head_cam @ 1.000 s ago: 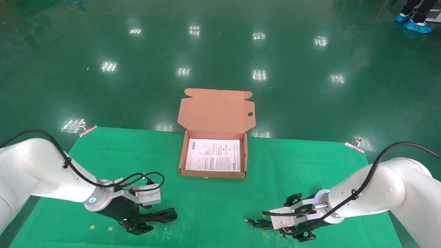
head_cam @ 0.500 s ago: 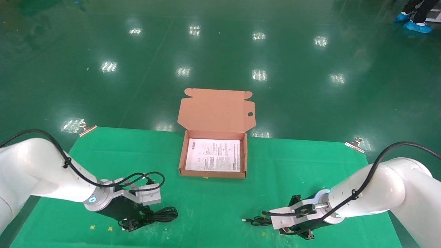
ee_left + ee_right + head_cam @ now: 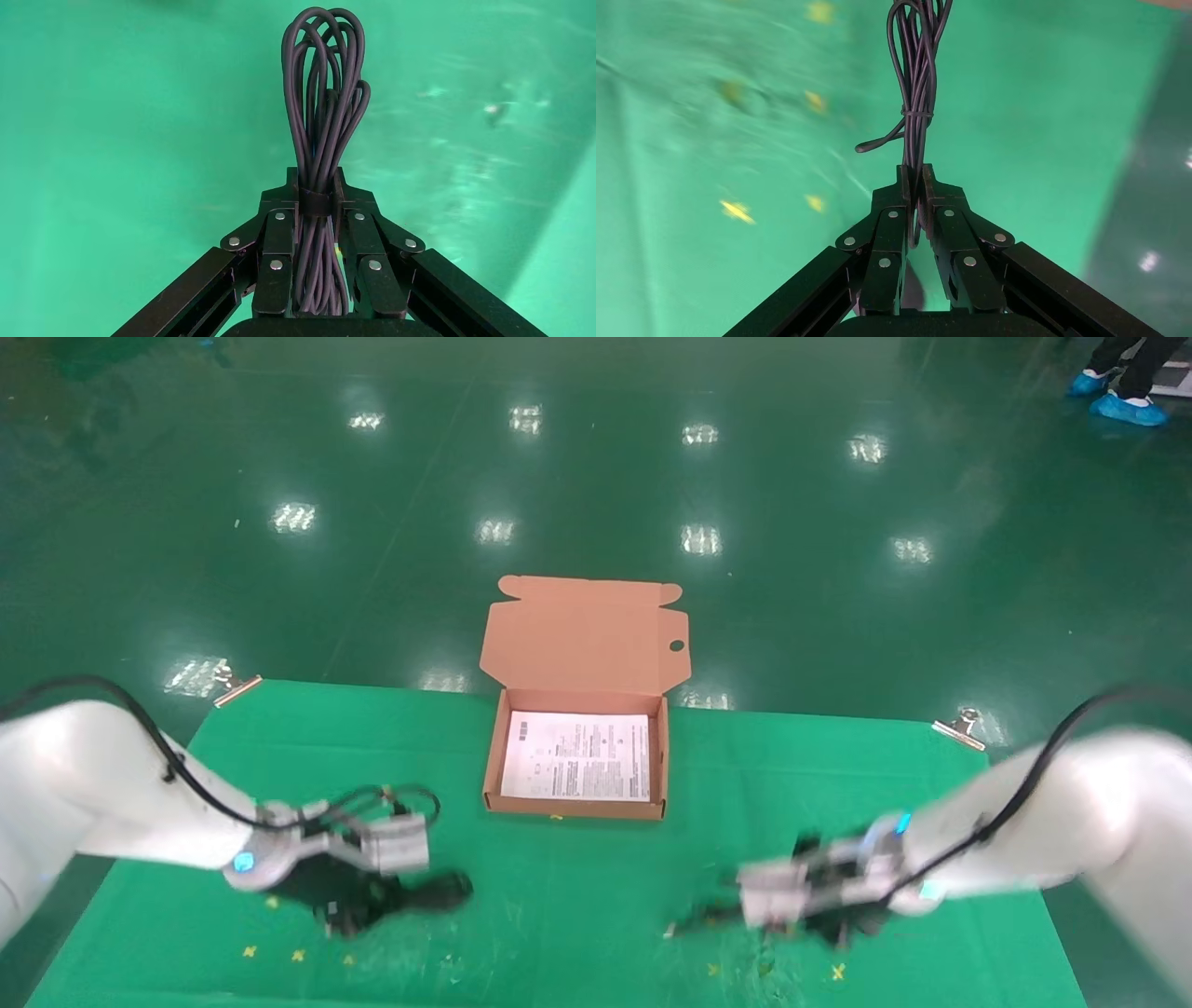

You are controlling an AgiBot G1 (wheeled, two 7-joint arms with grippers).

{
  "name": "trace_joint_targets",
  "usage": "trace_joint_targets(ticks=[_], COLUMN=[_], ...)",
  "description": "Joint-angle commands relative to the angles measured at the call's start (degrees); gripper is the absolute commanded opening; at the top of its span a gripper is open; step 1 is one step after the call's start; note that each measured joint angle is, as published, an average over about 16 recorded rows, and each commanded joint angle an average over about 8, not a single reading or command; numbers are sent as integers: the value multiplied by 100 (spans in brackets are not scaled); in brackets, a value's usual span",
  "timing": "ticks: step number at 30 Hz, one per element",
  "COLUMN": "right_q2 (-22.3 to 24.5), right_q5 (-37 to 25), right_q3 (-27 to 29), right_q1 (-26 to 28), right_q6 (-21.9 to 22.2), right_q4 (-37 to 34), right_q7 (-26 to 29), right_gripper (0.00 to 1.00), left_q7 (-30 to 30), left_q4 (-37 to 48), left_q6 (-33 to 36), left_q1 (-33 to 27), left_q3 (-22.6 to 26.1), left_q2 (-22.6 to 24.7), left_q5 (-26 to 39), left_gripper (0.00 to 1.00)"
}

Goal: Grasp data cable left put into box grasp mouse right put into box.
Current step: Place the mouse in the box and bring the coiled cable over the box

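We find the left gripper [image 3: 315, 210] clamped on the cable [image 3: 323, 105], the right gripper [image 3: 916, 196] pinching a cord [image 3: 916, 84], mouse unseen; box [image 3: 577, 808] open at 12 o'clock, awaiting both.

Both arms reach inward, low over the near part of the surface [image 3: 577, 896]. The left end effector [image 3: 315, 184] is clamped on the data cable [image 3: 325, 98]. The right end effector [image 3: 916, 184] pinches a thin black cord [image 3: 916, 77].
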Motion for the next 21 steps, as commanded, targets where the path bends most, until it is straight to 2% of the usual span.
trace_joint_targets(ticks=[1, 7, 11, 16, 21], right_q2=[110, 341, 326, 97, -273], right_q5=[6, -165, -250, -197, -25], right_q3=[68, 275, 401, 546, 666], right_q1=[149, 623, 918, 1255, 1554], right_q6=[-12, 128, 311, 620, 996], right_q4=[102, 511, 651, 595, 235], right_q7=[55, 327, 392, 242, -142], right_gripper=[0, 0, 0, 0, 0], left_q7=[11, -330, -580, -918, -1271], left_q4=[-147, -973, -1679, -2577, -3244], left_q6=[-80, -163, -192, -312, -553], left_q1=[-28, -246, -324, -344, -366], left_q3=[-13, -76, -93, -68, -37], left_q2=[-76, -456, -684, -856, -882], left_q5=[6, 101, 215, 497, 898], left_gripper=[0, 0, 0, 0, 0])
